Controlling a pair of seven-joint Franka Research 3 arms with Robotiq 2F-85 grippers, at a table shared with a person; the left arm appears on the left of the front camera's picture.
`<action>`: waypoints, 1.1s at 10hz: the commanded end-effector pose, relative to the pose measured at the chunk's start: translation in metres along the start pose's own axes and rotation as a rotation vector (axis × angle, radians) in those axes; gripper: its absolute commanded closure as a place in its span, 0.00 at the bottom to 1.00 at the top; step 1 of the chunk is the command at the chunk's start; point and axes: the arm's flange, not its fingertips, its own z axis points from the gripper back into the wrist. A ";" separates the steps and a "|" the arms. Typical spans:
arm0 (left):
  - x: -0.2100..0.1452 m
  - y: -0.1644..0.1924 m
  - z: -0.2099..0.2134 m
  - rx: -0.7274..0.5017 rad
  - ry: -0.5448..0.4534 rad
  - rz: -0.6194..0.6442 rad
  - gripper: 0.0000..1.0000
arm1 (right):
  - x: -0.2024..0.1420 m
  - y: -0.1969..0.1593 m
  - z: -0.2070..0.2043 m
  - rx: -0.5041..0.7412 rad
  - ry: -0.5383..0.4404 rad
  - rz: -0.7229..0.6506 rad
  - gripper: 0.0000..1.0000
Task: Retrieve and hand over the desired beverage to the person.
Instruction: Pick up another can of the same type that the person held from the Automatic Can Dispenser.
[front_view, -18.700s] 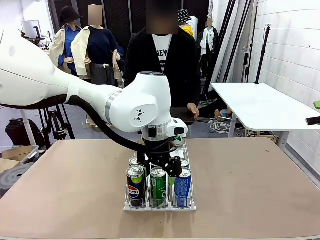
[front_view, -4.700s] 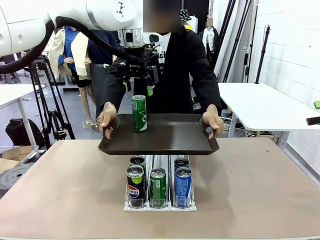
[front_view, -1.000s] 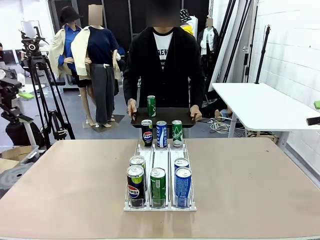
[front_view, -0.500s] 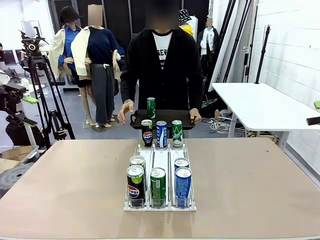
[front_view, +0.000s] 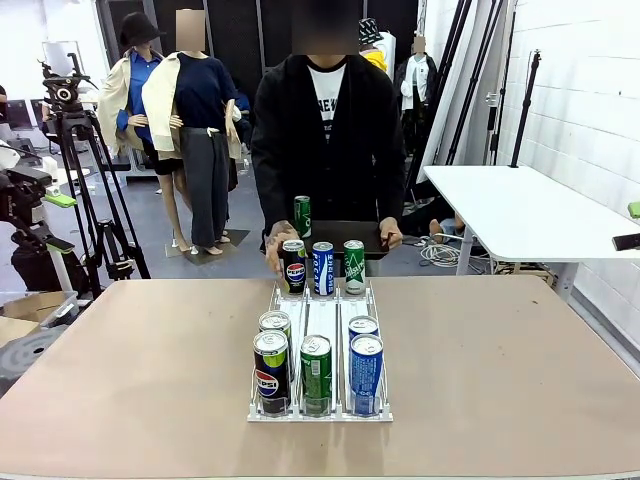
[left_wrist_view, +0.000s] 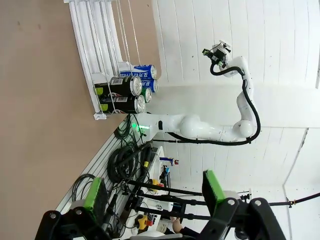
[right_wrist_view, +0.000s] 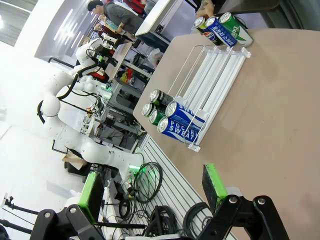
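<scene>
Left claw (left_wrist_view: 154, 190) and right claw (right_wrist_view: 152, 188) both gape (wide apart) — the person (front_view: 325, 130) holds a dark tray (front_view: 345, 235).

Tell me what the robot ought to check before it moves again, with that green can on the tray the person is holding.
1. The green can stands upright on the tray that the person holds: ok.
2. The left gripper is open and empty: ok.
3. The right gripper is open and empty: ok.
4. The rack is free of hands: not ok, a hand is at the Pepsi can in the far row.
5. The cans in the rack stand upright: ok.
6. The person wants another drink: cannot tell.
</scene>
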 end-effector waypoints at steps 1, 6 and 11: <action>-0.003 -0.003 0.001 -0.001 0.005 0.003 0.00 | -0.002 0.000 -0.003 -0.010 -0.008 0.004 0.00; -0.003 -0.003 0.001 -0.001 0.005 0.003 0.00 | -0.002 0.000 -0.003 -0.010 -0.008 0.004 0.00; -0.003 -0.003 0.001 -0.001 0.005 0.003 0.00 | -0.002 0.000 -0.003 -0.010 -0.008 0.004 0.00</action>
